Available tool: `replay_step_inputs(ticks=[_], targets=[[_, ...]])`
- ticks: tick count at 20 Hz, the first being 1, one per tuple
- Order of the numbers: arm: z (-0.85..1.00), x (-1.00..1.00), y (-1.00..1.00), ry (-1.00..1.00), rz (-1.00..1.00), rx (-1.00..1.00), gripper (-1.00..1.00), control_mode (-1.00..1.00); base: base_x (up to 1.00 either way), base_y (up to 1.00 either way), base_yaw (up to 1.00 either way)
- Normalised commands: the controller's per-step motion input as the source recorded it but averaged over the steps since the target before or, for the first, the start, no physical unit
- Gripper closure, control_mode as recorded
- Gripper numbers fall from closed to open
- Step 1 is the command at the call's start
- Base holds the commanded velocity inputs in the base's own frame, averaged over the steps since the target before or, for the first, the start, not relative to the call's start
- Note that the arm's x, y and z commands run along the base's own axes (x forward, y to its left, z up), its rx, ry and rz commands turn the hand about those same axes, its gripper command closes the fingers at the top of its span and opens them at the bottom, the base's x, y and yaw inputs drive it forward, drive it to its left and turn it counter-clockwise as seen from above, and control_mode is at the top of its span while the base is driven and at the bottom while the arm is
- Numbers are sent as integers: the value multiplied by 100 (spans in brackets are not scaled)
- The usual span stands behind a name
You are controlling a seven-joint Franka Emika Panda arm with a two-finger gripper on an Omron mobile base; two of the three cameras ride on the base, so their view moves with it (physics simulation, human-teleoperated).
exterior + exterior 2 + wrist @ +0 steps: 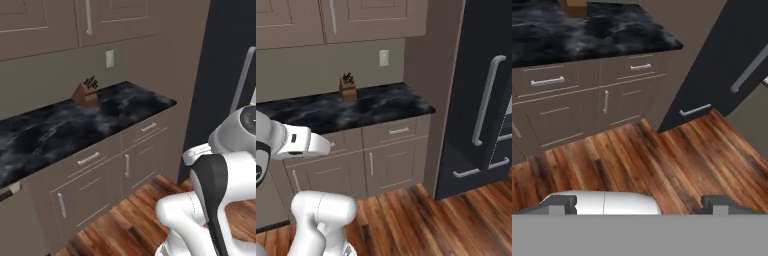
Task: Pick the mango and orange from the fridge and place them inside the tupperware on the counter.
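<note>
With the gripper [640,204] held wide open and empty over the wooden floor [662,160], the fruit (judged light, firm and apt to roll, best pinched across the middle) is taken to lie behind the shut fridge [732,60] door ahead to the right, its bar handle [747,70] to be pulled first, the counter [587,32] with its knife block [347,87] ahead to the left.

A wooden knife block [85,93] sits below a wall outlet [109,58], above the plank floor [662,155].
</note>
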Motion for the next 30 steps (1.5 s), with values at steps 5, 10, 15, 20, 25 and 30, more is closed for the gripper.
replay_step_inputs(ticks=[5, 10, 15, 20, 25, 30], targets=[[0, 0, 0, 0, 0, 0, -100, 100, 60, -100, 27], [0, 0, 0, 0, 0, 0, -100, 100, 50, -100, 31], [0, 0, 0, 0, 0, 0, -100, 100, 12, -100, 48], [0, 0, 0, 0, 0, 0, -100, 100, -3, -98, 56], [0, 0, 0, 0, 0, 0, -100, 100, -50, -77, 49], [0, 0, 0, 0, 0, 0, -100, 100, -65, -42, 63]])
